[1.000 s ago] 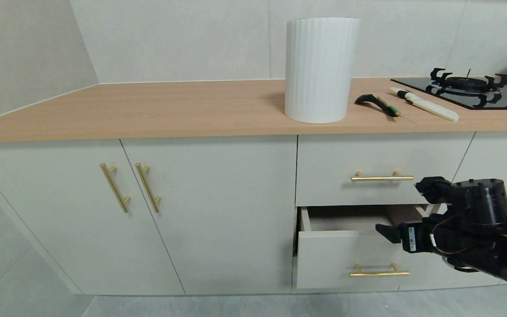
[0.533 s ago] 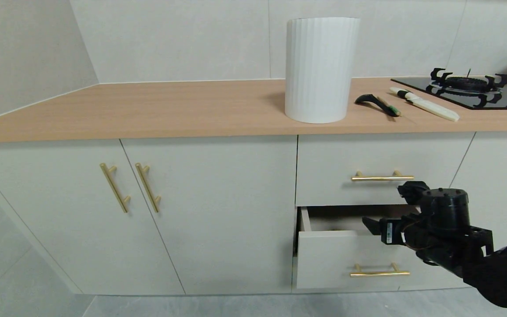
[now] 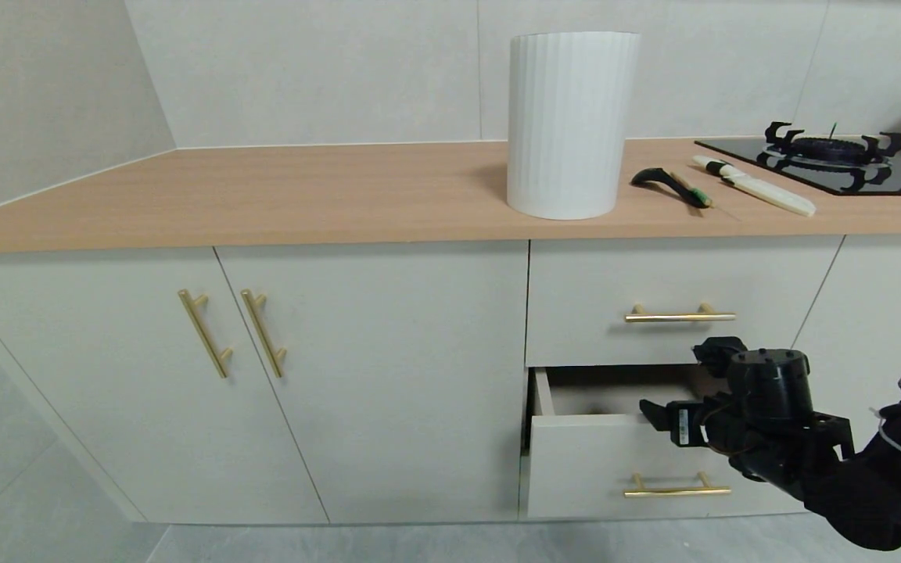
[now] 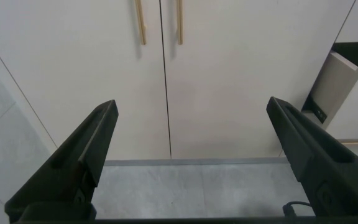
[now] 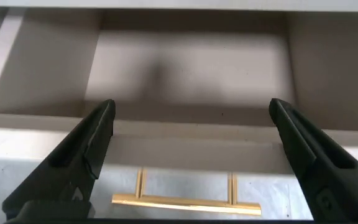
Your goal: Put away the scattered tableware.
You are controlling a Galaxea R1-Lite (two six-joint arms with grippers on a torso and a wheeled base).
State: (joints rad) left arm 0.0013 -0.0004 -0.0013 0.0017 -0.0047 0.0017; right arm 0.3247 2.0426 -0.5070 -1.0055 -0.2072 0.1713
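Cabinet drawer (image 3: 599, 457) interior partly behind right gripper (image 3: 671, 379)

Pale tiled wall (image 3: 325, 70) behind wood worktop (image 3: 302, 195); white cupboard doors (image 3: 372, 375) w/ gold handles (image 3: 202, 332), lower drawer (image 3: 583, 461) partly open; grey floor (image 3: 419, 543); black hob (image 3: 826, 160) far rt

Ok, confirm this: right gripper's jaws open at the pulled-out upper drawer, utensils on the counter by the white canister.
Wrong drawer: the head view shows the lower drawer pulled out and the upper drawer shut. The rest stands: the right gripper, jaws open, is at it, utensils on the counter by the white canister.
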